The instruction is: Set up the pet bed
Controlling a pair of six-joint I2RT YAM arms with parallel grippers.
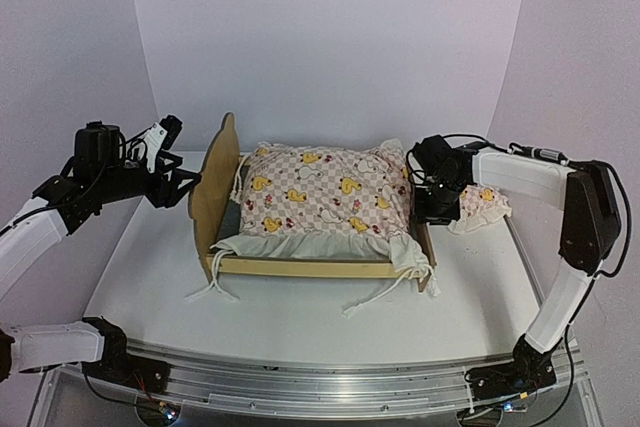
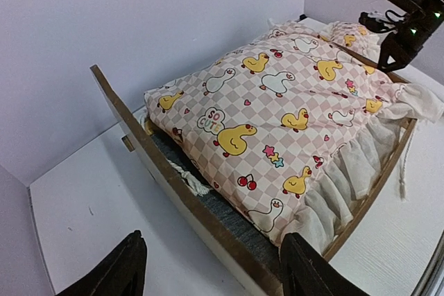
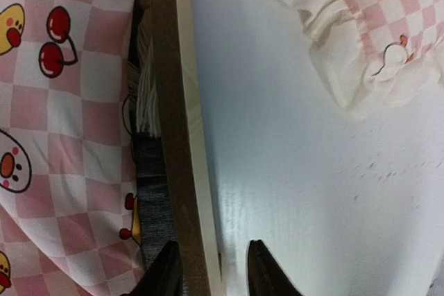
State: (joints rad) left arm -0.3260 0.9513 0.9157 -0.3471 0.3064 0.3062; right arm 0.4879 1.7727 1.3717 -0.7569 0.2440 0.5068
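right pincer [image 3: 212, 249] is seen with jaws apart, straddling the foot-end rail [image 3: 182, 102] of the pet bed [image 1: 300, 267] without being clamped on it. this is judged a stance for steadying or nudging the frame. left pincer [image 1: 180, 187] is held open and empty just beside the headboard [image 1: 212, 187], likely to brace that end. the bed is set in the middle of the bench [image 1: 300, 327], covered by the duck quilt [image 1: 325, 192]. the pillow [image 1: 487, 205] lies on the bench just beyond the right pincer, which stands between it and the bed. loose ties [image 1: 375, 297] could be snagged.
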